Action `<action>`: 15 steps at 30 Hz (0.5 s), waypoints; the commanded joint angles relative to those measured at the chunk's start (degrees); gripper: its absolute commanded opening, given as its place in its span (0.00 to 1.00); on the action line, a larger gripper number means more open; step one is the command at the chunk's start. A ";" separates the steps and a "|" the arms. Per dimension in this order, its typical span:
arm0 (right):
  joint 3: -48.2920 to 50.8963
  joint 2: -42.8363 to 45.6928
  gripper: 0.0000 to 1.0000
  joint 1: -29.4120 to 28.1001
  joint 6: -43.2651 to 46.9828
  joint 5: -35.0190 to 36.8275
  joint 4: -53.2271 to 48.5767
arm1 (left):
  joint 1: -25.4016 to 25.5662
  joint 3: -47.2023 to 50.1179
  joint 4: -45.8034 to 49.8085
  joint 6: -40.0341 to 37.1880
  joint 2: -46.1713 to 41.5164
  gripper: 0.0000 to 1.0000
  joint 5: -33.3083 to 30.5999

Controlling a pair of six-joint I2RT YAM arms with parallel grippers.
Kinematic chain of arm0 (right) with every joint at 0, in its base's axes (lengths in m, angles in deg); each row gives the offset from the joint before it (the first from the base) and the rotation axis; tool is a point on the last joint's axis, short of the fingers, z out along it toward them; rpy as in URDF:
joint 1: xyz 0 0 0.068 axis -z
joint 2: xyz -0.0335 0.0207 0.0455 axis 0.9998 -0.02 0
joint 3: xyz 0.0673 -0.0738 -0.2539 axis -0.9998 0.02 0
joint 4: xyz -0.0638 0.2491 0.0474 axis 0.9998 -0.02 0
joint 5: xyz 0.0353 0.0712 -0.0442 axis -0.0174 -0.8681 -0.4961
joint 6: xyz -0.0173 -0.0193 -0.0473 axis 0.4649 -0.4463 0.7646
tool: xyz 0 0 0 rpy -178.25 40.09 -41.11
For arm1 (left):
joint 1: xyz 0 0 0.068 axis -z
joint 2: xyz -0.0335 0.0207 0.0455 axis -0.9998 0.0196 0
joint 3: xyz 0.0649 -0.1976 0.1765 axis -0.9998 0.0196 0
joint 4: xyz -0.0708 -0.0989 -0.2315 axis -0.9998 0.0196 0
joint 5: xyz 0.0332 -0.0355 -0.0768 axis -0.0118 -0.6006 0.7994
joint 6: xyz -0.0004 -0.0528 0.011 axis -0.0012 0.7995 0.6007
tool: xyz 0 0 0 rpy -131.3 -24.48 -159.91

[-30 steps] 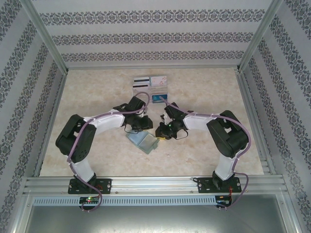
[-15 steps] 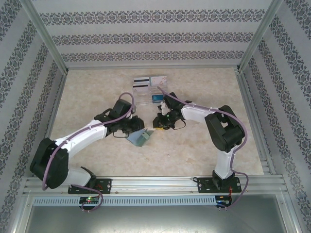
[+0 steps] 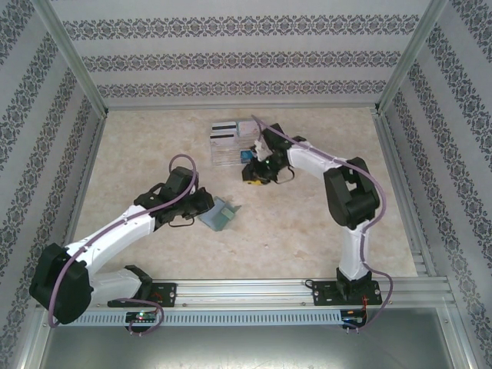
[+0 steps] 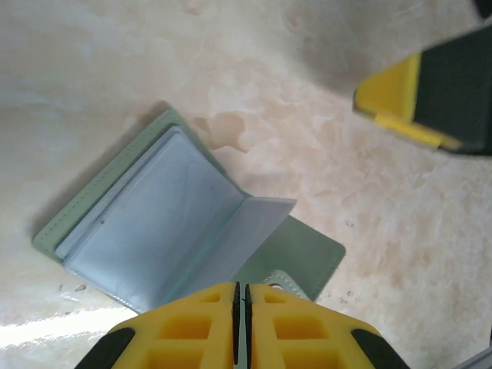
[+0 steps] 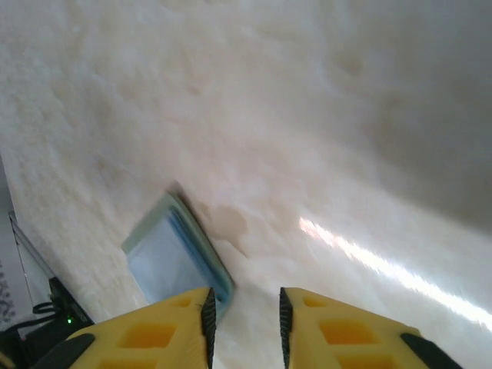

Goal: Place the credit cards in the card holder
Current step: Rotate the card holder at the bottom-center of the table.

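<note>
The sage-green card holder (image 3: 222, 216) lies open on the table, its pale blue pockets (image 4: 154, 231) up and one clear leaf standing. My left gripper (image 3: 202, 213) is raised above the table at the holder's left side, jaws closed to a thin slit (image 4: 241, 290). Further back, my right gripper (image 3: 253, 172) stands open with nothing between its fingers (image 5: 246, 298); the holder (image 5: 175, 255) shows blurred to its left. Credit cards stand in a clear rack: a white one with black stripes (image 3: 223, 129) and a pale one with pinkish marks (image 3: 250, 127). A teal card (image 3: 245, 156) lies beside the right gripper.
The clear plastic rack (image 3: 227, 153) sits at the back middle of the table. One yellow and black finger of the right gripper (image 4: 430, 92) hangs beyond the holder. Patterned walls and metal rails close the table in on three sides.
The left arm has stretched out low to the left while its gripper rose and drew back left from the holder and closed further. The right gripper has moved back toward the rack and opened wider.
</note>
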 commanded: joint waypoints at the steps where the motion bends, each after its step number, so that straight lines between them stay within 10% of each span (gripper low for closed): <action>1: -9.25 -5.84 0.34 -3.13 6.30 -0.56 -10.90 | -1.81 3.82 5.96 3.67 -0.62 0.12 -2.94; 15: -14.53 -11.42 0.35 -11.05 6.09 -7.03 -11.00 | -5.48 8.68 -4.46 4.82 11.25 0.10 2.92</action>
